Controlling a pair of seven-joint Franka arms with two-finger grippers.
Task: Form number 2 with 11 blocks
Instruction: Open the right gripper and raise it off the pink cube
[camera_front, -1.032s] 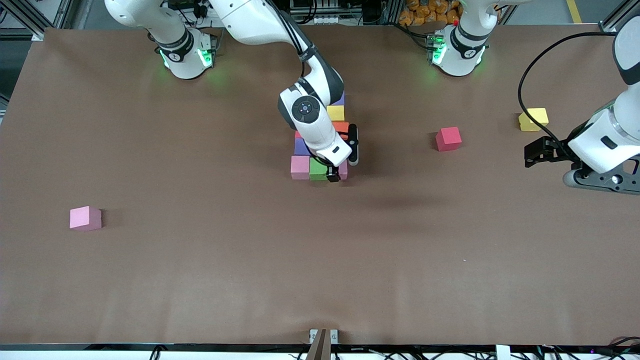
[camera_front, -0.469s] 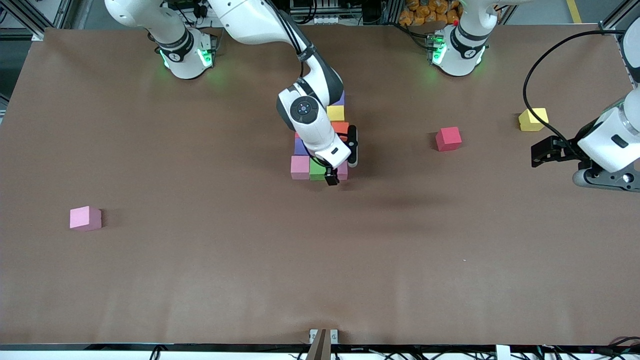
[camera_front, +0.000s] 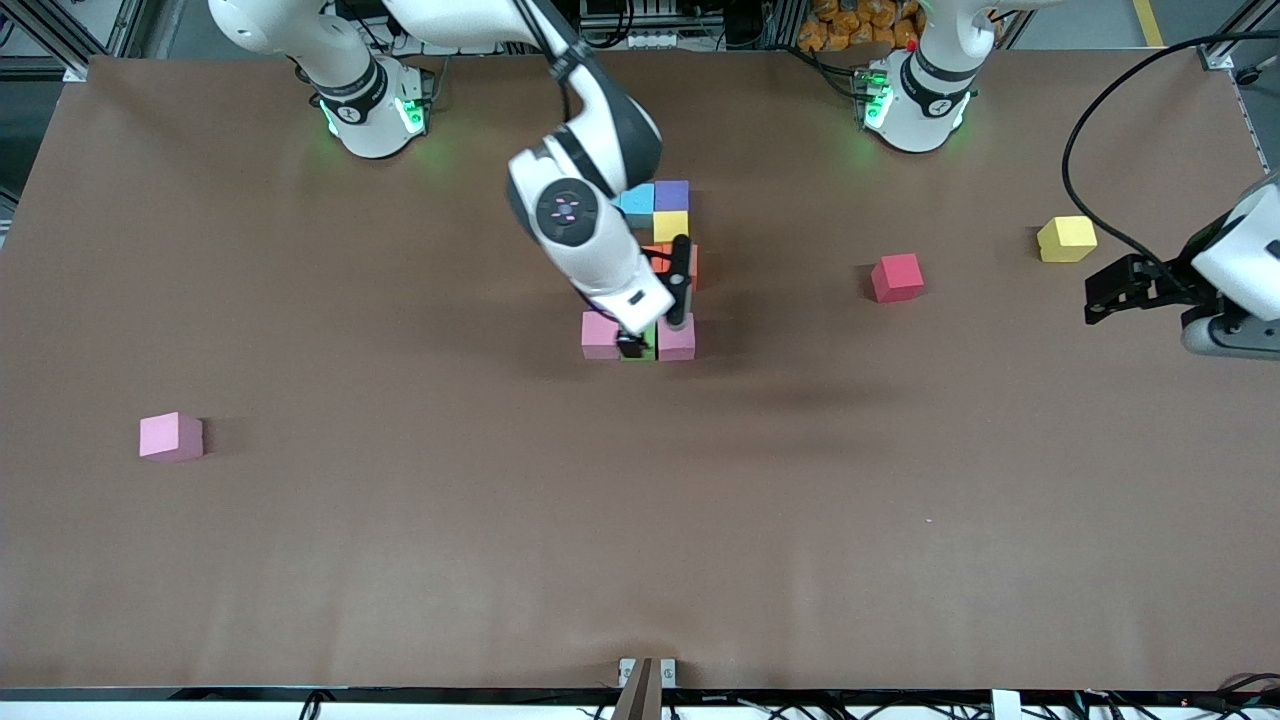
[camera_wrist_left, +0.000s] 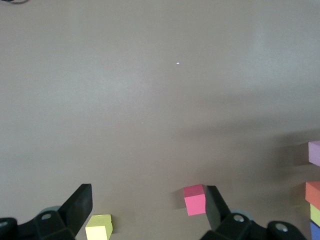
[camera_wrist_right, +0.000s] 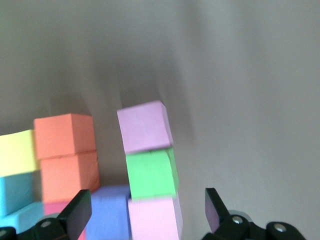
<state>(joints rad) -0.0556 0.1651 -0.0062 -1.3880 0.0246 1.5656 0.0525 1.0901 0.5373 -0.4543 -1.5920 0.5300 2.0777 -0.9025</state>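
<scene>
Figure so far: a cluster of blocks (camera_front: 655, 270) sits at the table's middle, its pieces touching; the digit looks close to finished, though the right arm hides part of it.
Row nearest the front camera: pink block (camera_front: 600, 335), green block (camera_wrist_right: 151, 174) and another pink block (camera_front: 677, 337), side by side.
Rest of the figure: orange (camera_wrist_right: 65, 135), yellow (camera_front: 671, 226), light blue (camera_front: 636, 199) and purple (camera_front: 671, 194) blocks run toward the robots' bases; a dark blue block (camera_wrist_right: 110, 212) shows in the right wrist view.
Loose blocks: red block (camera_front: 896, 277) and yellow block (camera_front: 1067, 239) toward the left arm's end; a lone pink block (camera_front: 171, 436) toward the right arm's end.
Right gripper (camera_front: 640, 340): above the green block, jaws spread wide, holding nothing.
Left gripper (camera_front: 1125, 290): waits over bare table near the loose yellow block, jaws apart and empty.
Left to do: I cannot count all eleven; possibly a final block, or nothing.
</scene>
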